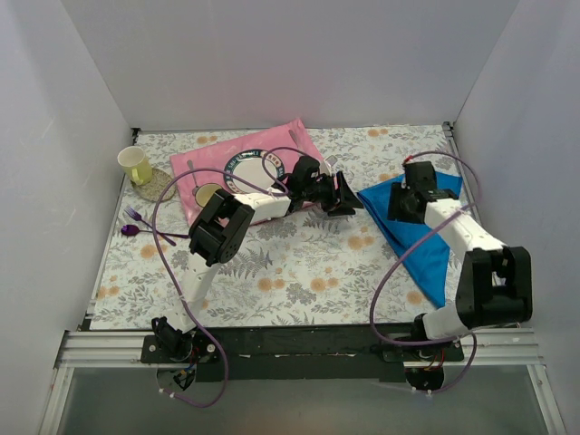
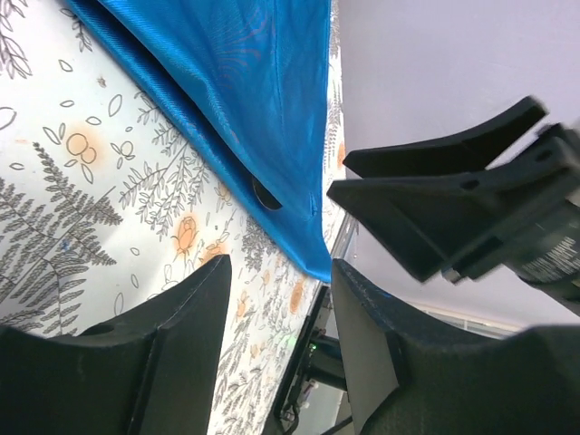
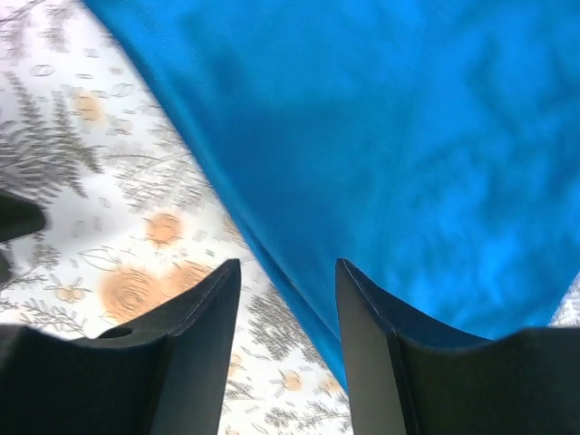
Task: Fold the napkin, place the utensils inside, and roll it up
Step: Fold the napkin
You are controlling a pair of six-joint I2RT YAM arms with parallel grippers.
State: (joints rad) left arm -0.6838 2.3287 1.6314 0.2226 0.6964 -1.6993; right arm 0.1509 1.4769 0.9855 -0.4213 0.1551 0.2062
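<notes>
Blue napkin (image 1: 419, 258) lies folded into a triangle on the right of the table (image 1: 299, 272); soft, light and limp, best pinched at a corner; left gripper (image 1: 346, 198) hovers beside it and right gripper (image 1: 405, 207) over it, fingers apart, holding nothing.

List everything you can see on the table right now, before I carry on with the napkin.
napkin: one, royal blue, folded into a triangle, right side of the table.
placemat: one, shiny pink with a plate print, far centre-left.
spoon: one, gold bowl with a thin dark handle, on the placemat's left part.
cup: one, yellow, far left corner.
plastic fork and spoon: two, purple, left edge, nearer than the cup.
tablecloth: one, white with grey ferns and orange flowers, covering the table.
left gripper: one, black, open, beside the napkin's left corner.
right gripper: one, black, open, over the napkin's edge.
</notes>
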